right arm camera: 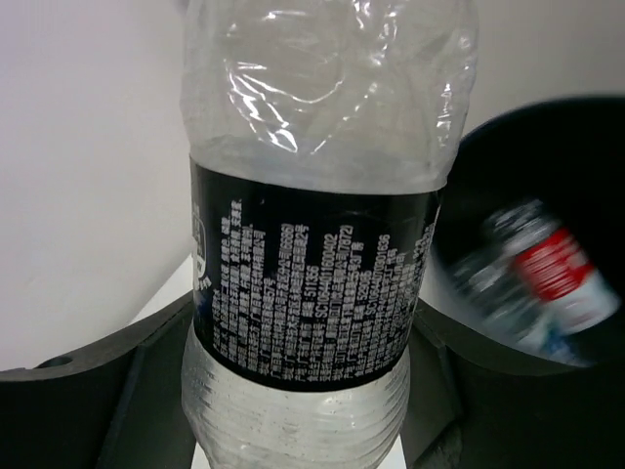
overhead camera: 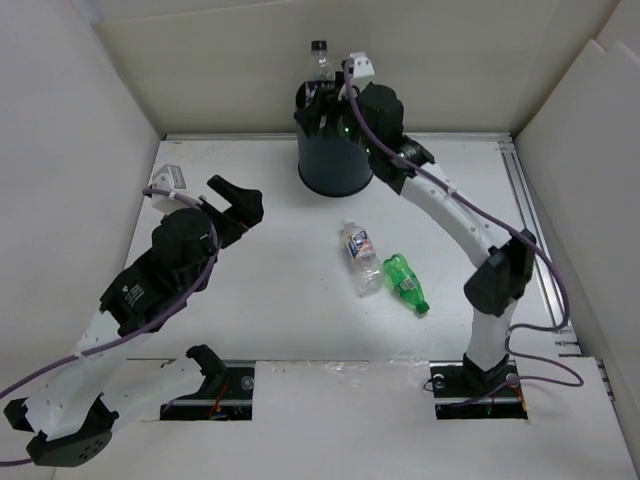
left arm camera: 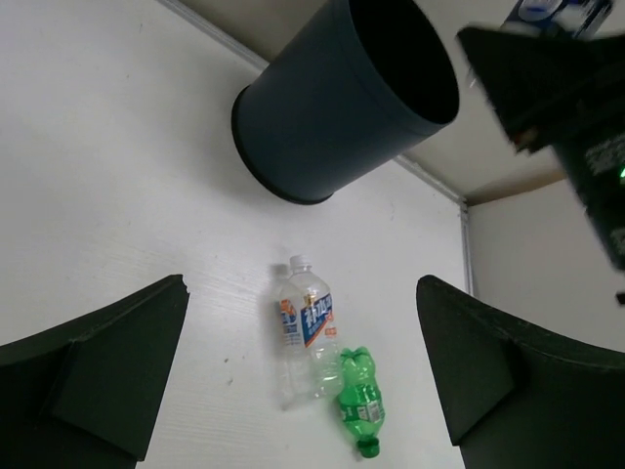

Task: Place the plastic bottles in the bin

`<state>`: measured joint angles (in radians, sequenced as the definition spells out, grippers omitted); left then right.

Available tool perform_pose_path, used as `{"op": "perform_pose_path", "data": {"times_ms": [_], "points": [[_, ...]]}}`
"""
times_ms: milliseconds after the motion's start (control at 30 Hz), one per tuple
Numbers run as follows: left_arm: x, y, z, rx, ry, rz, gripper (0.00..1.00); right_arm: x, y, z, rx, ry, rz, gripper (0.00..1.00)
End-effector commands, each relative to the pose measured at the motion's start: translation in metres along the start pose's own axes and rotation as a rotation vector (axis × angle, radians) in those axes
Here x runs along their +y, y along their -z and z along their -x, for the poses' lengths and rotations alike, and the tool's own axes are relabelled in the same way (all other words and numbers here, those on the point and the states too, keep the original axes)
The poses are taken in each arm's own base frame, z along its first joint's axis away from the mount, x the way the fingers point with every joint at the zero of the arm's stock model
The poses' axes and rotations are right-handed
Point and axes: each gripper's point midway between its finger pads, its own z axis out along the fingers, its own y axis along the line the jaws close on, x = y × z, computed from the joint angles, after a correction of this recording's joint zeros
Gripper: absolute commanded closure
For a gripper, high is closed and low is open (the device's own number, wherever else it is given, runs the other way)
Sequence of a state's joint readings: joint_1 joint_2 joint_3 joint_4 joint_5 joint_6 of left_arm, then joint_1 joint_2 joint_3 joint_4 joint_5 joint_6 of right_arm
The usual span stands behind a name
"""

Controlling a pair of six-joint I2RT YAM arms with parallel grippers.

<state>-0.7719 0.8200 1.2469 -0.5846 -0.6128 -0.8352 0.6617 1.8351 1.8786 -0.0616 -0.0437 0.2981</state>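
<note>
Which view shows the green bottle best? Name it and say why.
Left wrist: the green bottle lies whole and large between the open fingers, with its label and cap visible. Top external also shows it whole on the table, but smaller. Right wrist does not show it.

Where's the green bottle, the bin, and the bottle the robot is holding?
green bottle (overhead camera: 404, 281): top view, its middle.
bin (overhead camera: 335, 168): top view, back wall.
held bottle (right arm camera: 312, 293): right wrist view, black label.

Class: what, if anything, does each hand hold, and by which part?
The right hand grips a clear black-labelled bottle by its middle, at the label, above the bin. The left hand is open and empty.
</note>
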Motion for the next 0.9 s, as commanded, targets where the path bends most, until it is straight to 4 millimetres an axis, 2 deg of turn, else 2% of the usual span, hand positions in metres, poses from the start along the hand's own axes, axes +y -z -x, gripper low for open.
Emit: {"op": "perform_pose_path", "data": {"times_ms": [0,33,100,133,167,200,233,267,300,333,400,433,500,533,567,600,633,667,700,733,767,800,833,867], "points": [[0.011,-0.014,-0.022,0.031,-0.026,0.047,0.0,-0.066,-0.023,0.011,0.008,0.045,-0.199,0.89],[0.008,-0.014,-0.023,0.041,-0.045,0.031,0.0,-0.076,-0.041,0.021,-0.018,0.045,-0.207,0.89],[0.01,-0.016,-0.032,0.065,-0.067,0.024,0.0,-0.096,-0.053,0.028,-0.038,0.045,-0.252,0.89],[0.009,-0.018,-0.033,0.065,-0.077,0.023,0.0,-0.102,-0.053,0.05,-0.085,0.046,-0.259,0.89],[0.009,-0.02,-0.037,0.077,-0.082,0.023,0.0,-0.114,-0.067,0.033,-0.069,0.045,-0.28,0.87],[0.012,-0.021,-0.04,0.083,-0.099,0.03,0.0,-0.124,-0.069,0.035,-0.076,0.054,-0.292,0.86],[0.012,-0.021,-0.04,0.083,-0.099,0.03,0.0,-0.136,-0.069,0.039,-0.093,0.054,-0.327,0.77],[0.012,-0.021,-0.04,0.083,-0.099,0.03,0.0,-0.138,-0.071,0.038,-0.097,0.054,-0.336,0.57],[0.014,-0.024,-0.047,0.1,-0.119,0.035,0.0,-0.146,-0.069,0.04,-0.101,0.053,-0.347,0.24],[0.017,-0.025,-0.05,0.105,-0.124,0.041,0.0,-0.15,-0.071,0.035,-0.094,0.053,-0.359,0.0],[0.018,-0.028,-0.054,0.11,-0.14,0.047,0.0,-0.165,-0.067,0.04,-0.103,0.053,-0.39,0.0],[0.017,-0.028,-0.056,0.12,-0.139,0.039,0.0,-0.161,-0.062,0.049,-0.118,0.053,-0.385,0.0],[0.014,-0.03,-0.062,0.138,-0.16,0.021,0.0,-0.167,-0.055,0.056,-0.131,0.065,-0.433,0.0],[0.01,-0.037,-0.068,0.151,-0.171,0.011,0.0,-0.16,-0.046,0.071,-0.15,0.065,-0.427,0.0],[0.004,-0.038,-0.076,0.186,-0.182,-0.017,0.0,-0.162,-0.04,0.076,-0.162,0.065,-0.454,0.0],[0.004,-0.041,-0.084,0.213,-0.201,-0.017,0.0,-0.166,-0.034,0.072,-0.138,0.074,-0.48,0.0],[0.0,-0.051,-0.095,0.241,-0.214,-0.011,0.0,-0.154,-0.02,0.089,-0.159,0.073,-0.482,0.0],[-0.01,-0.053,-0.102,0.267,-0.217,-0.036,0.0,-0.154,-0.01,0.093,-0.158,0.073,-0.506,0.0],[-0.012,-0.057,-0.111,0.288,-0.233,-0.03,0.0,-0.155,0.003,0.093,-0.149,0.063,-0.566,0.0],[-0.011,-0.068,-0.134,0.335,-0.252,-0.009,0.0,-0.166,0.014,0.074,-0.096,0.06,-0.628,0.0],[-0.022,-0.072,-0.14,0.361,-0.236,-0.031,0.0,-0.152,0.044,0.096,-0.135,0.042,-0.651,0.0],[-0.021,-0.078,-0.151,0.386,-0.237,-0.019,0.0,-0.16,0.064,0.095,-0.138,0.028,-0.727,0.0],[-0.025,-0.083,-0.157,0.398,-0.23,-0.016,0.0,-0.166,0.074,0.055,-0.058,0.003,-0.768,0.0],[-0.027,-0.095,-0.171,0.422,-0.231,-0.004,0.0,-0.153,0.107,0.077,-0.109,-0.025,-0.764,0.0]]}}
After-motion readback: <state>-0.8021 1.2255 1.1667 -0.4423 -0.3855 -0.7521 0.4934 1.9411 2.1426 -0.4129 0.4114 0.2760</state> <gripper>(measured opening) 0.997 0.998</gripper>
